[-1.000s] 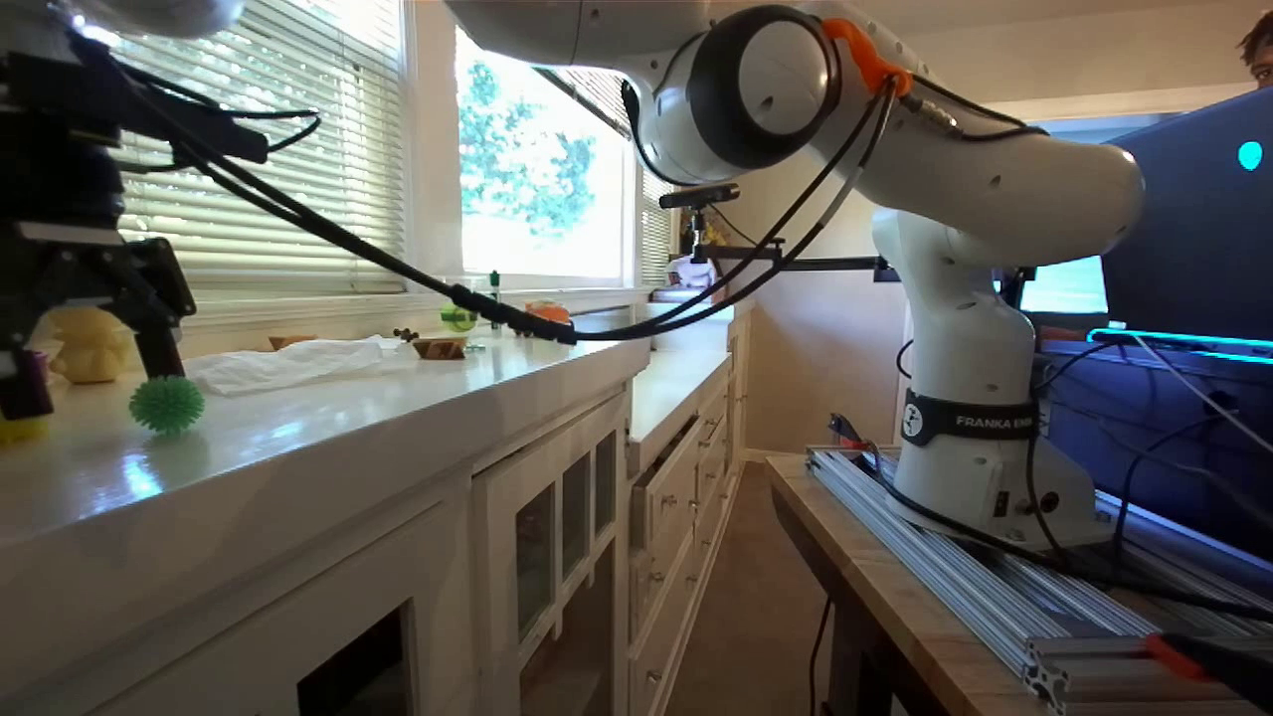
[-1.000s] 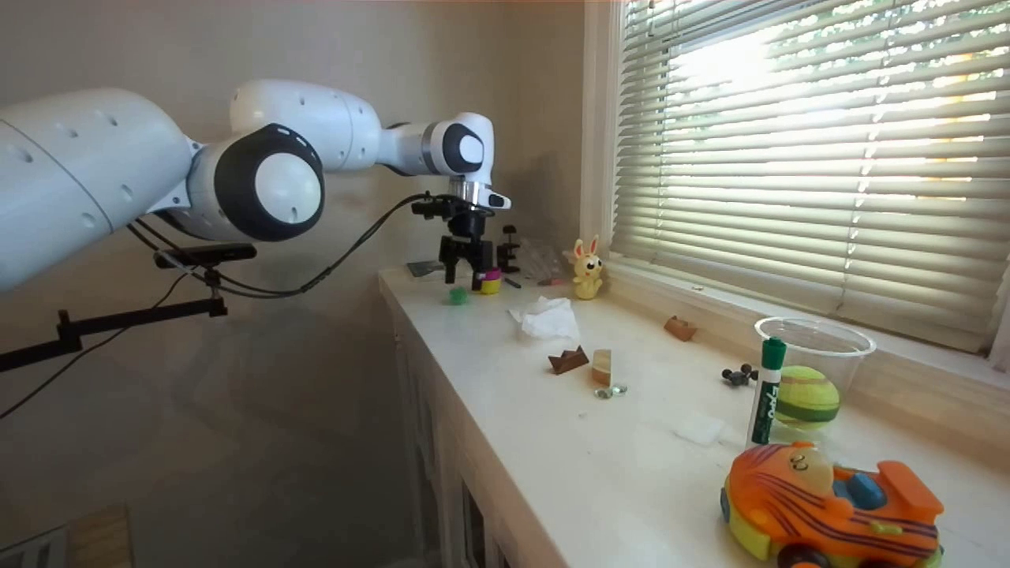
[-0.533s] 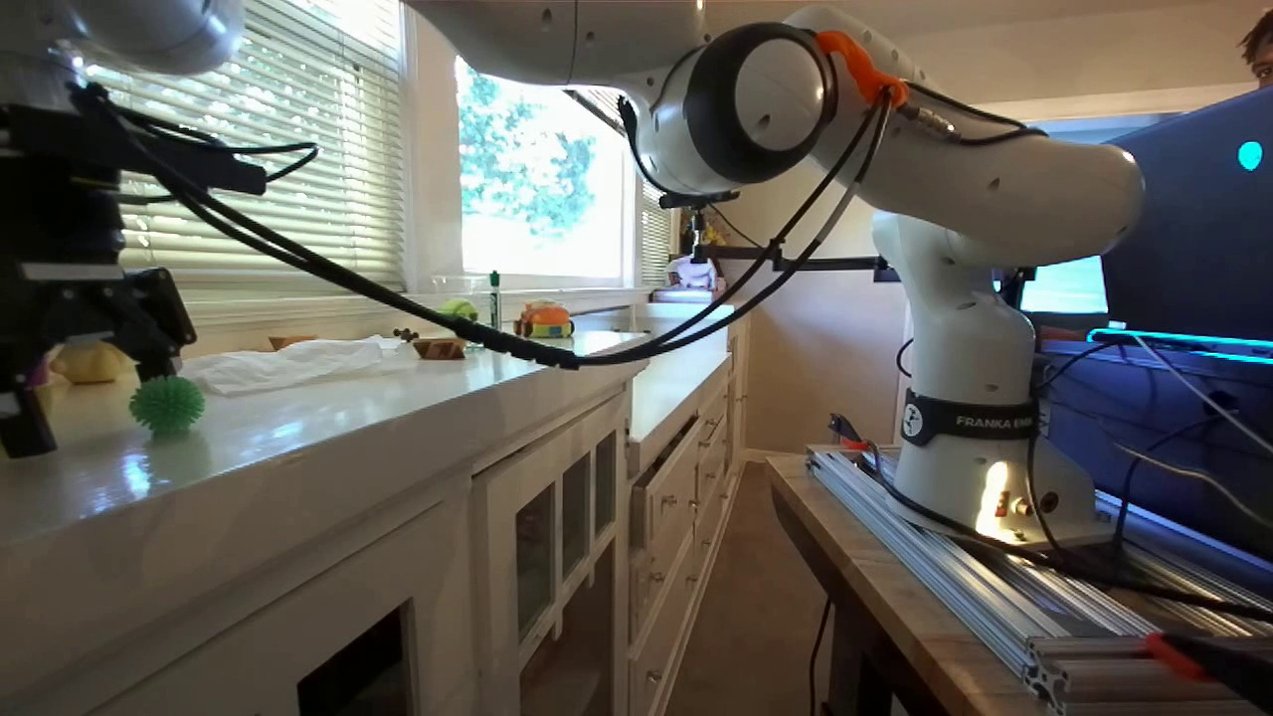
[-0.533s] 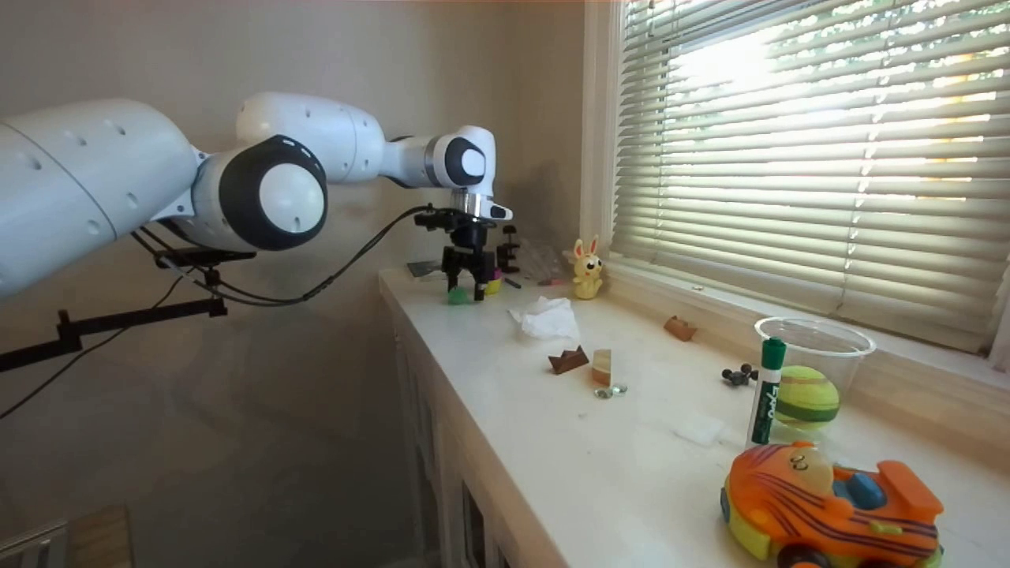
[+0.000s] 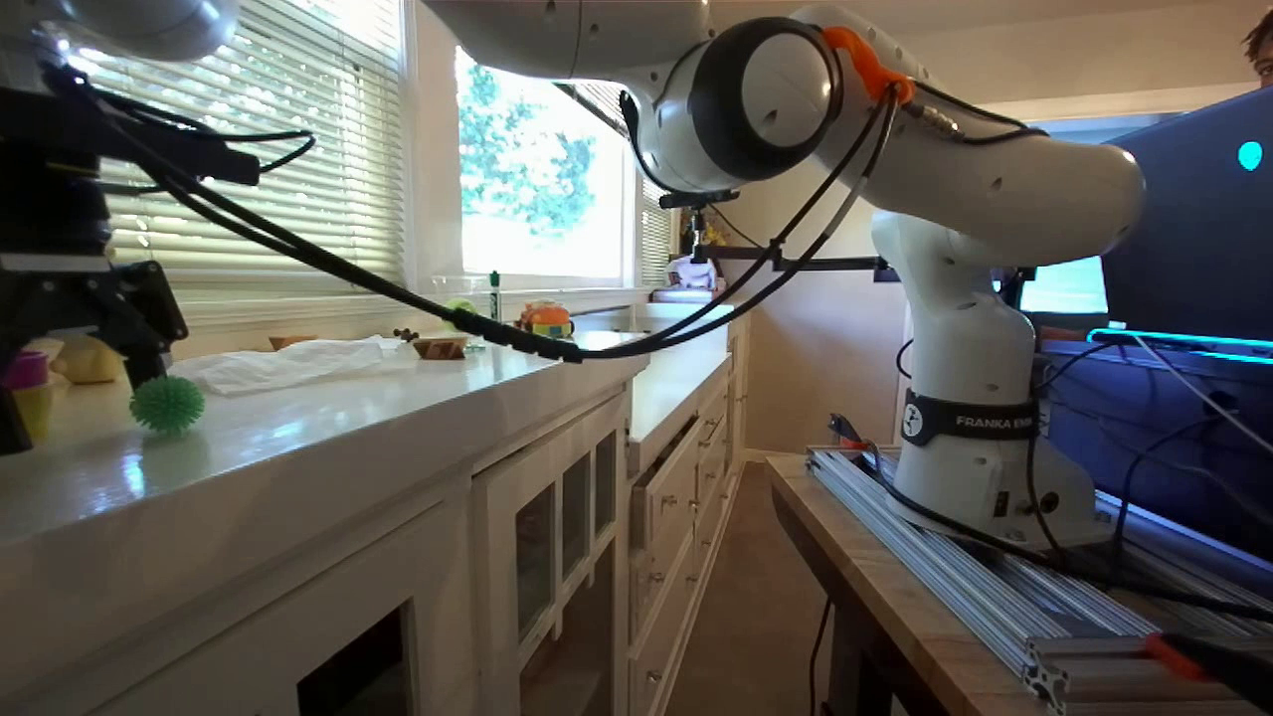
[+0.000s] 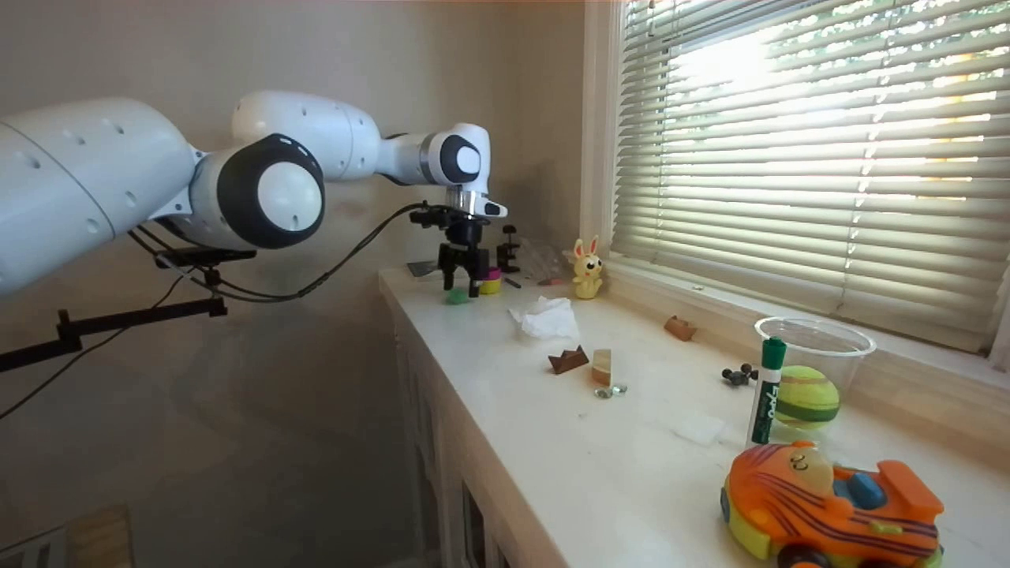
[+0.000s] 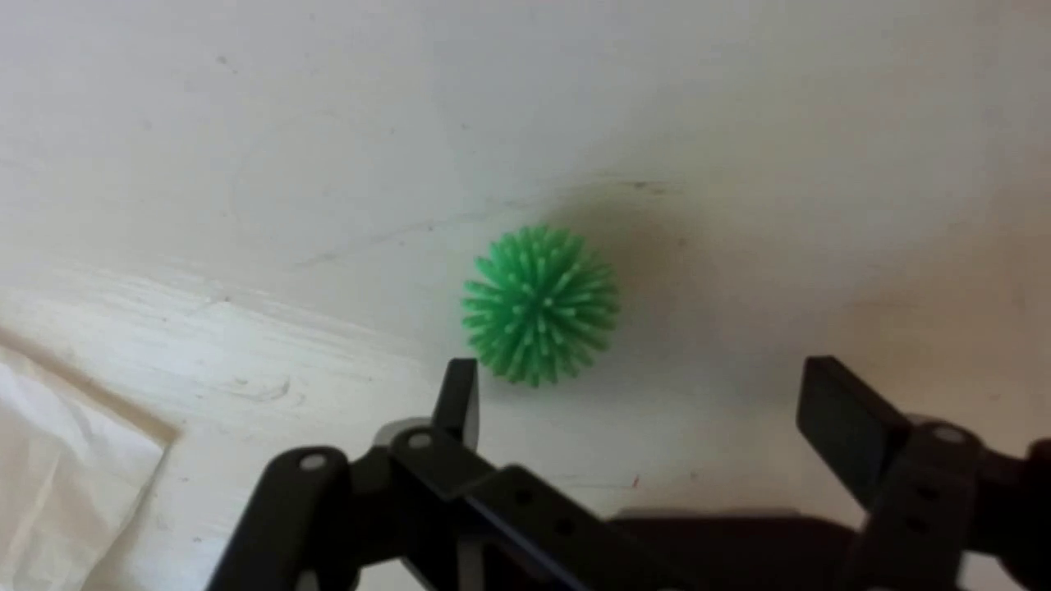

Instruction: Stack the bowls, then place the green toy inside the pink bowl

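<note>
The green toy [image 7: 540,305], a round spiky ball, rests on the white counter. My gripper [image 7: 640,369] stands open with nothing held; in the wrist view the ball is just beyond the left fingertip, off-centre between the jaws. In both exterior views the gripper [image 6: 461,290] hangs low over the counter, fingers pointing down, one fingertip close to the ball [image 5: 167,405]. Whether they touch I cannot tell. Right beside the gripper, the pink bowl [image 5: 25,370] sits on or in the yellow bowl [image 5: 34,408], partly hidden by a finger. Both bowls are out of the wrist view.
A crumpled white tissue [image 6: 547,319] and a pale yellow rabbit figure [image 6: 587,272] are close to the bowls. Brown pieces [image 6: 568,360], a marker [image 6: 768,394], a clear cup [image 6: 817,339] with a ball inside and an orange toy car [image 6: 828,505] lie farther along the counter.
The gripper has come down toward the counter, then risen slightly and shifted left in both exterior views. Its jaws stay open. The ball and bowls have not moved.
</note>
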Robot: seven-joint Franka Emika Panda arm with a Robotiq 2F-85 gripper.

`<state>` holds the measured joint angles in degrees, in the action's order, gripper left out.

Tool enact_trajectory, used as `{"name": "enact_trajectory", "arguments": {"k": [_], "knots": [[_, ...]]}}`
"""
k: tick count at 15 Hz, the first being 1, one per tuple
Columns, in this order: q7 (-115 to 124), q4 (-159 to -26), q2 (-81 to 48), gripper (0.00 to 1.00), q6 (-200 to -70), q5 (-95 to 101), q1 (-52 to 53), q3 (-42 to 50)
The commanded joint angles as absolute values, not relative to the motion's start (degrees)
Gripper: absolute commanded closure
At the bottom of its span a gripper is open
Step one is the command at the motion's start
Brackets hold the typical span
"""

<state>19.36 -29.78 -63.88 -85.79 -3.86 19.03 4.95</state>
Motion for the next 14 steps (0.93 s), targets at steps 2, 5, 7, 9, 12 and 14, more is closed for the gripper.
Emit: {"name": "enact_trajectory", "arguments": {"k": [2, 5, 7, 9, 12, 14], "knots": [[24.14, -30.13, -62.74, 0.00, -85.22, -4.19, 20.14, 5.09], [26.40, -30.34, -62.42, 0.00, -84.81, -3.89, 20.35, 5.39], [27.77, -30.45, -62.24, 0.00, -84.45, -3.80, 20.40, 5.48], [28.78, -30.43, -62.21, 0.02, -84.44, -3.65, 20.46, 5.57], [29.37, -30.39, -62.38, 0.12, -84.51, -3.45, 20.41, 5.63], [28.90, -30.37, -62.56, 0.00, -84.79, -3.61, 20.12, 5.55]]}}
